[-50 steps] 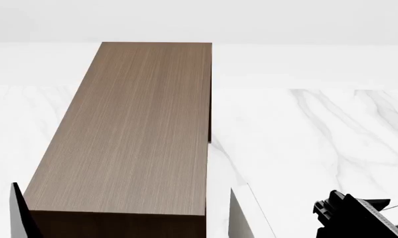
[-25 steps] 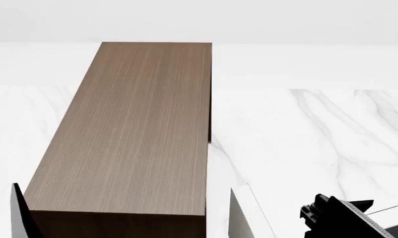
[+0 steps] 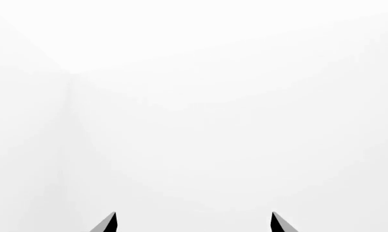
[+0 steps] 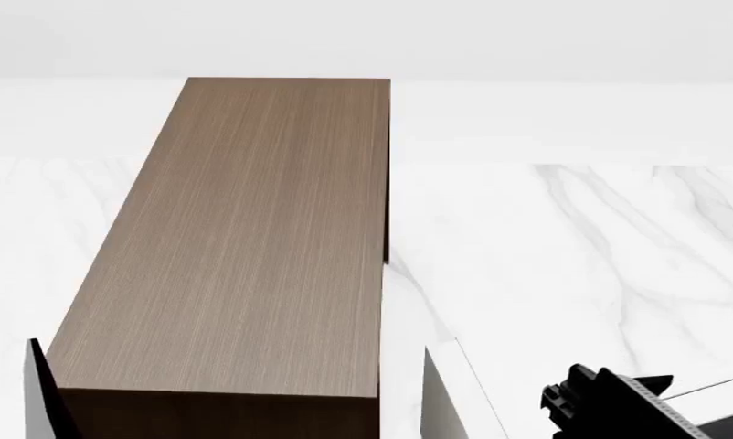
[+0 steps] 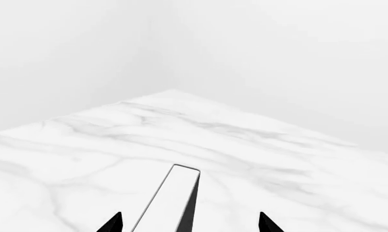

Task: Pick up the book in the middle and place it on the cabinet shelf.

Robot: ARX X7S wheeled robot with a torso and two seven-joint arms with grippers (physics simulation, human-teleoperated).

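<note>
Head view: cabinet shelf (image 4: 239, 238) fills the centre on the marble bench (image 4: 586, 265), its long top bare; right pincer (image 4: 570, 402) enters at the lower right, beside an upright pale slab (image 4: 446, 398). You cannot tell its opening here.

Right wrist view: fingertips (image 5: 114, 223) stand wide apart, straddling an upright thin volume, likely the book (image 5: 174, 200), not yet touching. Centre it between them and descend before closing.

Left wrist view: left pincer (image 3: 192, 223) wide, holding nothing, facing blank white.
</note>
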